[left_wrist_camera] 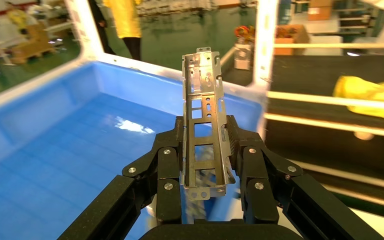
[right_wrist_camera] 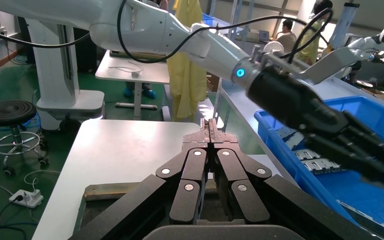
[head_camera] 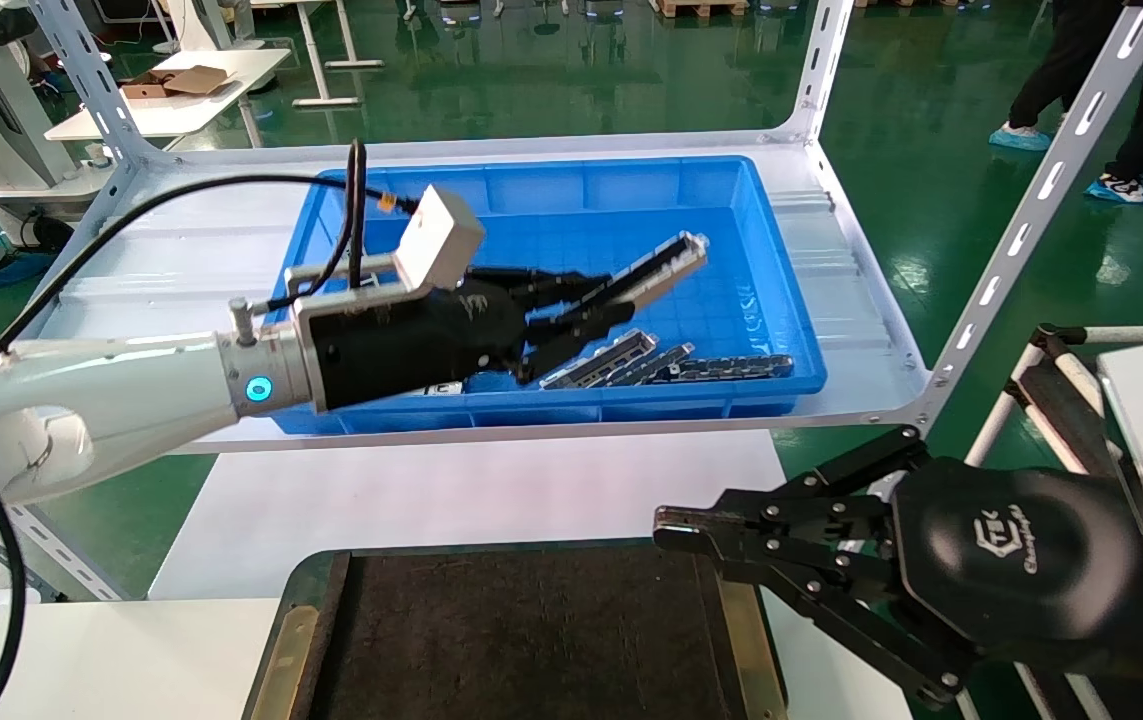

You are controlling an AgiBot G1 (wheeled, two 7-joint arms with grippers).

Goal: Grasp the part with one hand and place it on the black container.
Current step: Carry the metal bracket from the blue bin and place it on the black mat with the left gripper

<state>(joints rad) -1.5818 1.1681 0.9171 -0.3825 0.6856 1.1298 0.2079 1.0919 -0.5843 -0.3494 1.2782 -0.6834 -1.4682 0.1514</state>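
Observation:
My left gripper [head_camera: 596, 300] is shut on the part [head_camera: 659, 268], a narrow silver-grey slotted metal channel, and holds it tilted in the air above the blue bin [head_camera: 776, 310]. In the left wrist view the part [left_wrist_camera: 205, 107] stands out between the two black fingers [left_wrist_camera: 169, 150], gripped at its near end. The black container [head_camera: 531, 640], a flat dark tray with an olive-brass rim, lies at the near edge of the head view. My right gripper [head_camera: 666, 528] is shut and empty beside the tray's right far corner; it also shows in the right wrist view [right_wrist_camera: 210, 126].
Several more slotted metal parts [head_camera: 666, 365] lie at the bin's near side, inside it. Perforated shelf posts [head_camera: 1041, 190] rise at the right and left. A white table [head_camera: 451, 500] lies between shelf and tray. People stand on the green floor behind.

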